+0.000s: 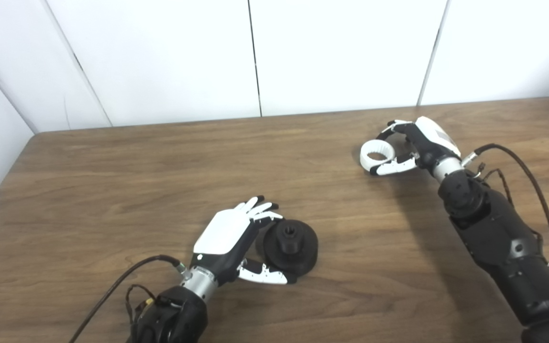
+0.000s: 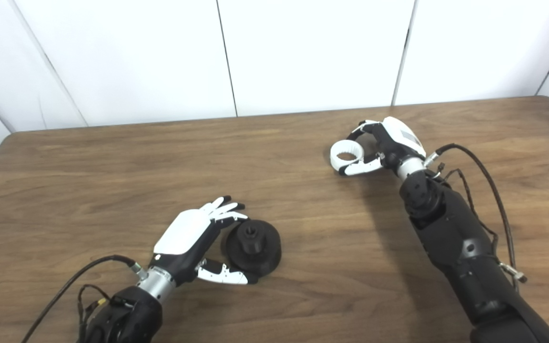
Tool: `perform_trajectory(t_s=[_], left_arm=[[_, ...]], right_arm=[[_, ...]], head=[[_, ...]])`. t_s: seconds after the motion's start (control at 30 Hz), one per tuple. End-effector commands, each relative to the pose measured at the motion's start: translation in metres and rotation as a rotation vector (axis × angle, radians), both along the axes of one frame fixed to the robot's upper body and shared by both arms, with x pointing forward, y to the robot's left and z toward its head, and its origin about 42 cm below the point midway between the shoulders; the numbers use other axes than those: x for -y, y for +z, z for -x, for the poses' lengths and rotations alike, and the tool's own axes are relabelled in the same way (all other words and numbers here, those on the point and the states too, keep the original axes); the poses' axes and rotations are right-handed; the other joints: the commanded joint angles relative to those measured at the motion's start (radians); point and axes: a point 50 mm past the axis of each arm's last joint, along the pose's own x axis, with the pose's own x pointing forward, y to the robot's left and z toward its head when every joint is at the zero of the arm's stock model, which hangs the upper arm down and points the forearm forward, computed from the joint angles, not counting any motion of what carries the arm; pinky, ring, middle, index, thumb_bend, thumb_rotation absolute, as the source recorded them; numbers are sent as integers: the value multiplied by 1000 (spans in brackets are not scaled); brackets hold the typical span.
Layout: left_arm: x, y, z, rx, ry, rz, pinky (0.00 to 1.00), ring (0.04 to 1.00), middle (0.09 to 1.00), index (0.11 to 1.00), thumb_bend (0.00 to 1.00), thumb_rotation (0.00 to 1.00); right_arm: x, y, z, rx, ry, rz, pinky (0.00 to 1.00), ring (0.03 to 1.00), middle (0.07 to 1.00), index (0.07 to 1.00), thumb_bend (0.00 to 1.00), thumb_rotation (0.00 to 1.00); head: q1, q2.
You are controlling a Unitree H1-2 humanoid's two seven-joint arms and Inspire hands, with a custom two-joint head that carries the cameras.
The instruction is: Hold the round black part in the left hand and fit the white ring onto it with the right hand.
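The round black part [image 1: 303, 255] lies flat on the wooden table [image 1: 112, 190], near the front centre, its raised hub pointing up. My left hand [image 1: 229, 233] rests against its left side. The fingers [image 1: 260, 207] stretch nearly straight past the part's far left edge and the thumb lies along its front edge, with the hand partly closed. The white ring [image 1: 365, 158] sits on the table at the right rear. My right hand [image 1: 424, 140] is curled around it, fingers touching its far side and thumb pressed to its near side.
White wall panels stand behind the table's rear edge. A black cable [image 1: 527, 171] loops off the right forearm over the table, and another cable [image 1: 112, 286] trails from the left wrist. Bare wood separates the two hands.
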Motion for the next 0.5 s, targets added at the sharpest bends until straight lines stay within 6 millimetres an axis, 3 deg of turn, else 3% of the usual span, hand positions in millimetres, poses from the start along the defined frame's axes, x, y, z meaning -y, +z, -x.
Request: perform_trajectory(t_s=[0.0,0.47], left_arm=[[-4,-2,0,-7,-1,-24,962,986,913,686,799,391],[-3,-3,-3,-3,-4,-32,957,984,911,684,799,398]], right_arm=[[-2,27,-8,101,25,-9,832,948,894,631,737,201],[0,43,-1,169,57,17,836,939,879,621,746,231]], head=[[1,0],[1,-6]])
